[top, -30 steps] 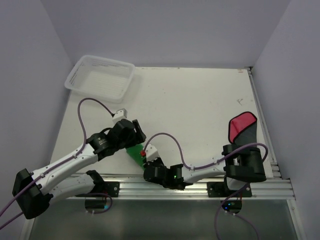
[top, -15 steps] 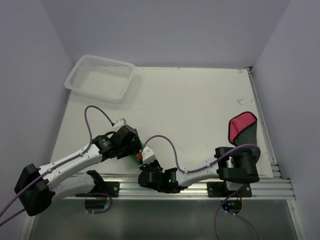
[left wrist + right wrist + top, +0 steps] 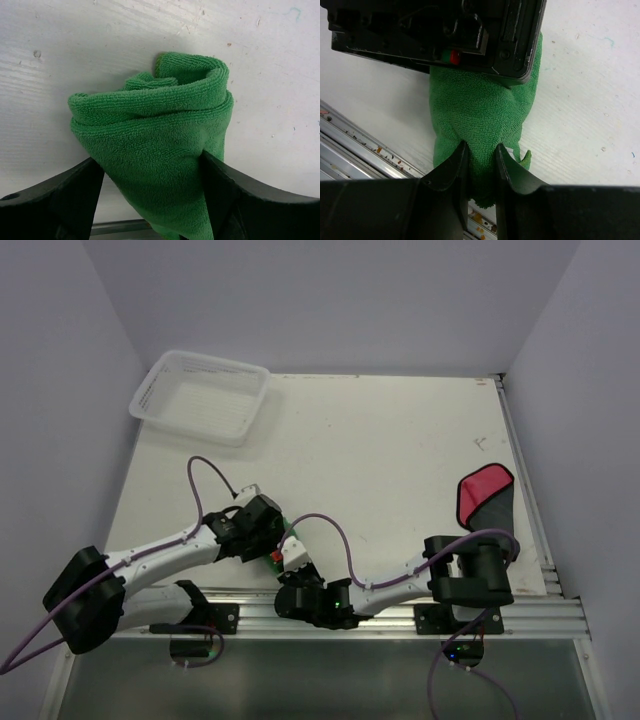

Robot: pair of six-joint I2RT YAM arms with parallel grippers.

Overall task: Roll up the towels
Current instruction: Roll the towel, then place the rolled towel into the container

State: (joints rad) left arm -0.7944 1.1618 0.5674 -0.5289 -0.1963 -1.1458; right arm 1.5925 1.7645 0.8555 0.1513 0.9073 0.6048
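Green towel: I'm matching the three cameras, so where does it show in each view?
Top external: the green towel is a small sliver low and left of centre, mostly hidden by the arms.
Left wrist: centre, a roll between the fingers of the left gripper.
Right wrist: centre, its near end pinched by the right gripper, its far end covered.
Shared landmark: the metal rail along the table's near edge, just beside the towel.

Pale lilac walls point(image 3: 330, 300) enclose a scuffed white table point(image 3: 400, 460).
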